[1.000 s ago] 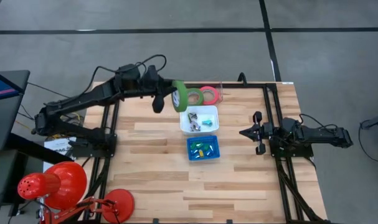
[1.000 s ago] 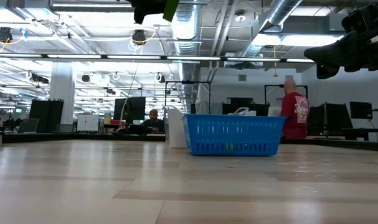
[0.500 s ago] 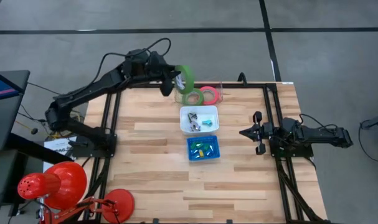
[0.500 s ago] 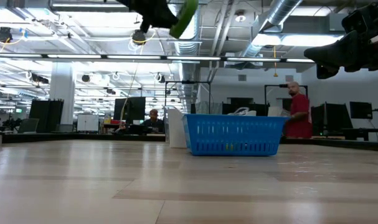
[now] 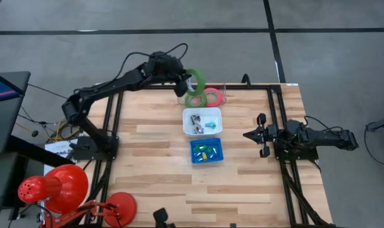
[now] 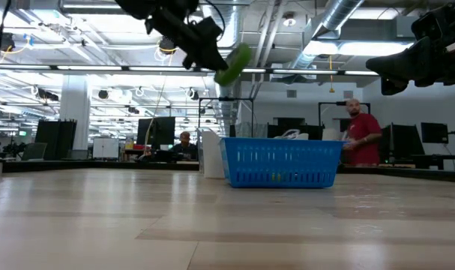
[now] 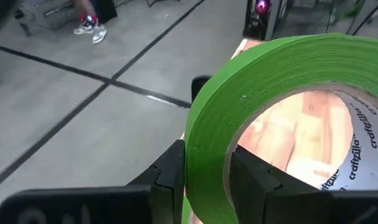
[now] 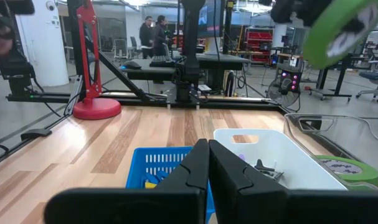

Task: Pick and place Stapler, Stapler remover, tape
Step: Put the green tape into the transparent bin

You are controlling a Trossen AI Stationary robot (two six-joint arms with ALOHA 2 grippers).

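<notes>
High view: left hand [image 5: 186, 83] grasping green tape ring [image 5: 197, 80] above counter [image 5: 154, 152] at 12 o'clock edge; right hand [image 5: 251, 134] clenched, empty, 3 o'clock.

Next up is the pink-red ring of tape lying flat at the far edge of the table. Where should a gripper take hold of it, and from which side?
Grip the band of the pink-red ring of tape with one finger inside its open centre and one outside, coming straight down from above. It lies flat, so its wall faces up. Choose the outer side, away from the flat green ring of tape that touches it; the clear tray wall stands close behind.
</notes>
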